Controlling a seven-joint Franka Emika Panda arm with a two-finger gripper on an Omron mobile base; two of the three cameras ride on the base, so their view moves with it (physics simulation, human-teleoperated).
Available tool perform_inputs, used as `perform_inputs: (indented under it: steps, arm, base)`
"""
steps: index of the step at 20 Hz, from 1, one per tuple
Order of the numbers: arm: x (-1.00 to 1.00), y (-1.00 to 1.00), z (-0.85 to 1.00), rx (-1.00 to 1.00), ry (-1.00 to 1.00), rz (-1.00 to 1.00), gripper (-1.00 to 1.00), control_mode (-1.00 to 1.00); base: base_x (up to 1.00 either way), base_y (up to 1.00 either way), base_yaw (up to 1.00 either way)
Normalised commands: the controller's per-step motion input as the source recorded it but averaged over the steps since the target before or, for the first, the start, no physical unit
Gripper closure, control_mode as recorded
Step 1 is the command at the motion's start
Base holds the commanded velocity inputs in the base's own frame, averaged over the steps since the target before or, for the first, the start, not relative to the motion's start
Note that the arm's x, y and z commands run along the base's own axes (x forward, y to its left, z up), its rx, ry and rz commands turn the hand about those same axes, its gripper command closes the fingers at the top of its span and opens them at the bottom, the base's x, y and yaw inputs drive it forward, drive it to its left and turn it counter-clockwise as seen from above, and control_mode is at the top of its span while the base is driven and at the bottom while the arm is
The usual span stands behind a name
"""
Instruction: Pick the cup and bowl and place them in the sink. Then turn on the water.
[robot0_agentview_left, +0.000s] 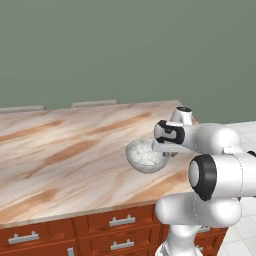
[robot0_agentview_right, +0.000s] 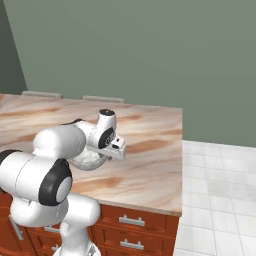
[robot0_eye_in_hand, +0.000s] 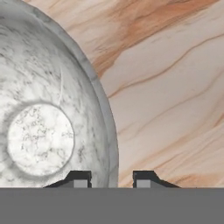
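While you look along the hand, you see the two-finger gripper low over the round mottled grey-white stone-like bowl, its dark fingertips set one on each side of the rim. Whether the jaws pinch that rim you cannot tell. The bowl sits on the beige-brown marbled counter, about midway between its front and back edges, above the reddish wooden drawers.

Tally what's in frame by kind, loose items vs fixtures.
Bowl: 1
Counter: 1
Drawer fronts below it: several, partly hidden, no firm count
Gripper, fingers astride the bowl rim: 1
Total countable: 3
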Motion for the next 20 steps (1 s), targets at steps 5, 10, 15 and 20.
perform_inputs:
  steps: [5,10,15,20]
  arm:
    - [0.02,0.0,0.16,0.0,0.0,0.0,1.0,-1.0]
    - [0.1,-0.01,0.62,0.0,0.0,-0.04,1.0,-1.0]
    - [0.03,-0.27,0.91,0.0,0.0,-0.1,1.0,-1.0]
    - [0.0,-0.49,0.81,0.02,0.0,-0.09,1.0,-1.0]
  base:
    - [0.0,0.0,0.0]
    - [0.0,0.0,0.0]
    - [0.0,0.0,0.0]
    - [0.0,0.0,0.0]
